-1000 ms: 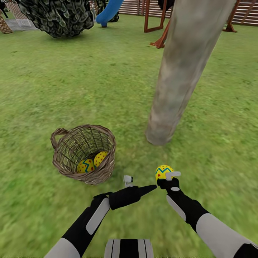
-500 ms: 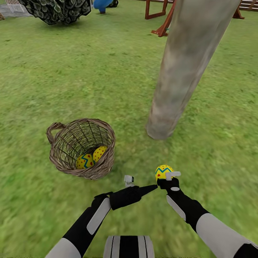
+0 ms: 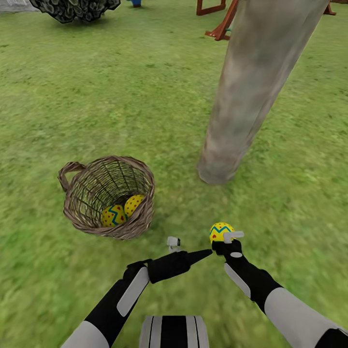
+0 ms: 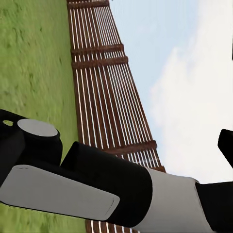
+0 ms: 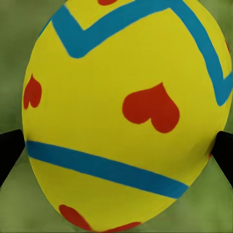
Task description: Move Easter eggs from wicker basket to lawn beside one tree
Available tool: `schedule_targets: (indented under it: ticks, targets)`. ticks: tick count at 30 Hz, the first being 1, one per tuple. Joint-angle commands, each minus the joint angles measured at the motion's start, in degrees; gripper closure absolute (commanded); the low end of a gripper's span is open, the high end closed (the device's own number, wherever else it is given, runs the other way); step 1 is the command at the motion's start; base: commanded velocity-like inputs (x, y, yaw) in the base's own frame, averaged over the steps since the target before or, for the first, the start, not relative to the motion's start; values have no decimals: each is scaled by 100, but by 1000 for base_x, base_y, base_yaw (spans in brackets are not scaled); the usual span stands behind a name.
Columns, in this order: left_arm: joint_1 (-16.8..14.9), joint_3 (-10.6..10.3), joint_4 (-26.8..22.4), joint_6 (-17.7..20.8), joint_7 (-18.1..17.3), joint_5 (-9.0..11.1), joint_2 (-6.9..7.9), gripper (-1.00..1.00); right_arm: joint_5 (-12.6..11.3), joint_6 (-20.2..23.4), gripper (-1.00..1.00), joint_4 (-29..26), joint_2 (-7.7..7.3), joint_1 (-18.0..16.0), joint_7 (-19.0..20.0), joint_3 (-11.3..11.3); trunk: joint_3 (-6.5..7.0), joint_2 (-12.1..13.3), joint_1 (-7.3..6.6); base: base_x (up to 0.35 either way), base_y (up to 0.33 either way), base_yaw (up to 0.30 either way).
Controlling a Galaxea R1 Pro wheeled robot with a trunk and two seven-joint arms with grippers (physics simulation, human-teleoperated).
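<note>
Yellow egg clamped in right gripper — left gripper unclear, tree top cut off

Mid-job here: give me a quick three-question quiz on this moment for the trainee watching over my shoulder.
1. How many eggs lie in the basket?
2. True or false: the right gripper holds an egg.
3. Which stands nearer the held egg: A) the tree trunk, B) the bush?

Key:
1. Two: one with a zigzag band, one dotted.
2. True; the right wrist view shows the egg between the fingertips.
3. A.
</note>
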Motion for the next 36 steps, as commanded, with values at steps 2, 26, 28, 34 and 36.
schedule_targets:
  ticks: [2, 26, 28, 34, 36]
  targets:
    - [-3, -6, 0, 48, 1, 47, 0, -100, -33, 28, 100, -14, -9, -6, -51, 45, -4, -1, 1, 293, 0, 0]
    - [-3, -6, 17, 39, 1, 55, -8, -100, -50, 28, 100, -40, -7, -6, -47, 45, -336, -22, 40, 92, 0, 0]
    - [-3, -6, 25, 39, 1, 55, -8, -100, -51, 28, 100, -48, -2, -6, -47, 46, -336, -22, 40, 0, 0, 0]
    - [92, 57, 52, 28, -17, 67, 40, -100, 205, 160, 100, -390, 37, -31, -355, 46, -335, -20, 37, 0, 0, 0]
    - [130, 49, 65, 0, 2, 129, 80, -100, 310, 256, 100, -384, 101, -33, -342, 38, -335, -20, 37, 0, 0, 0]
